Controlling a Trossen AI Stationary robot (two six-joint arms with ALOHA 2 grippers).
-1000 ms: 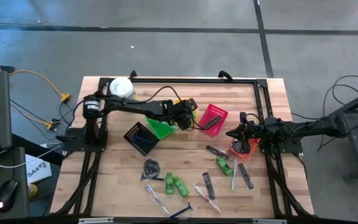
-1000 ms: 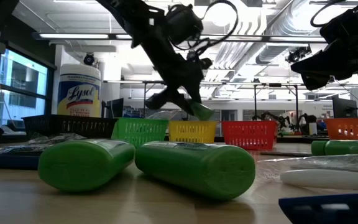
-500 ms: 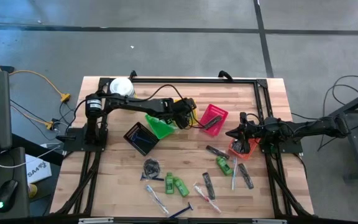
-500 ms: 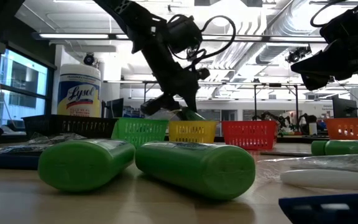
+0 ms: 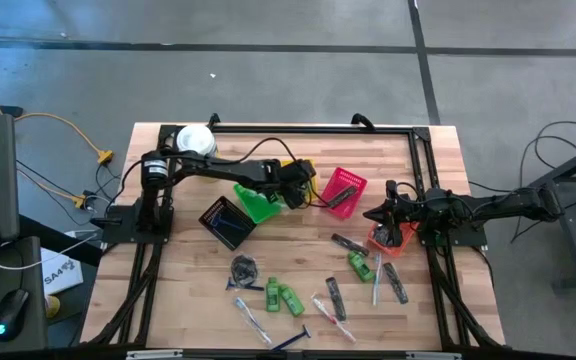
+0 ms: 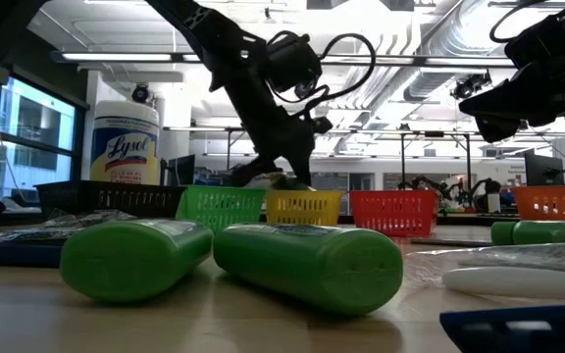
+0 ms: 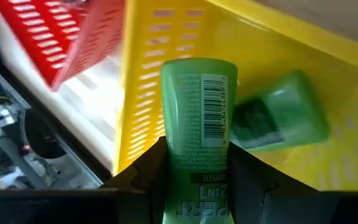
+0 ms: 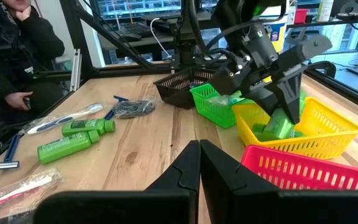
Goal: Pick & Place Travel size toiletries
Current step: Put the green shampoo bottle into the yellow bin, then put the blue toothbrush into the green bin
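Inside yellow basket (image 7: pixel 166 93) rim — green bottle (image 7: pixel 199 118)

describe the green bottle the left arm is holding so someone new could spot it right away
Find the yellow basket near the table's far edge, between the green basket and the pink-red basket. The left gripper reaches into it, shut on a bright green bottle with a barcode label. Another green bottle lies loose in the same basket; the held one sits between the dark fingers.

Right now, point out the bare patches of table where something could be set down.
Bare wood lies along the far edge between the white tub and the pink basket, and on the near left beside the black basket. The near middle is crowded with green bottles, combs and razors.
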